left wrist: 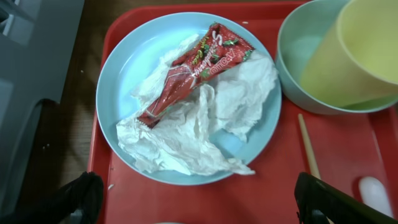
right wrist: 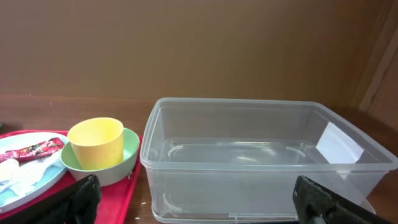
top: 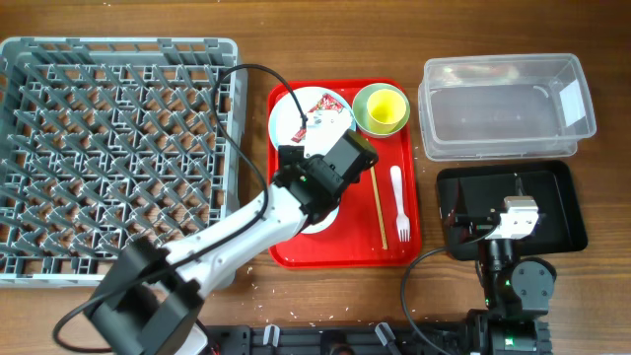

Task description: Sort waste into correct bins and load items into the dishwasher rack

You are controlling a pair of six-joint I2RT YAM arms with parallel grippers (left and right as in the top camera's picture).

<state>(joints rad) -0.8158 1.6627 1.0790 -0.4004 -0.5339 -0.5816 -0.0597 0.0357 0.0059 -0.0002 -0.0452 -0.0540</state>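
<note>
A pale blue plate [left wrist: 134, 59] on the red tray holds a crumpled white napkin [left wrist: 193, 124] and a red-and-white wrapper [left wrist: 193, 68]. My left gripper [left wrist: 199, 202] is open and empty, hovering over the tray at the plate's near edge; overhead it [top: 325, 158] covers part of the plate [top: 286, 116]. A yellow-green cup [top: 383, 108] stands in a pale green bowl [left wrist: 292, 68]. Chopsticks [top: 378, 207] and a white fork [top: 399, 202] lie on the tray. My right gripper [right wrist: 199, 202] is open and empty over the black tray [top: 557, 212], facing the clear tub [right wrist: 261, 155].
The grey dishwasher rack [top: 118, 158] fills the left of the table. The red serving tray [top: 409, 148] sits in the middle. A pale round dish [top: 320, 222] is mostly hidden under my left arm. The clear tub [top: 508, 94] stands behind the black tray.
</note>
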